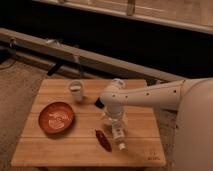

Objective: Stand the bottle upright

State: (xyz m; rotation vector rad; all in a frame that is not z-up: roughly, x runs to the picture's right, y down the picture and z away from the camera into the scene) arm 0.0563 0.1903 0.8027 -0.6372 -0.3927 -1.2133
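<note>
The small white bottle lies on its side on the wooden table, its cap pointing toward the front edge, right of centre. My gripper hangs straight down from the white arm, directly over the bottle's rear end, a little above it. A dark red-brown elongated object lies just left of the bottle.
A short white cup stands at the back left of centre. A red-orange bowl sits at the left. My white arm reaches in from the right. A ledge and dark rails run behind the table.
</note>
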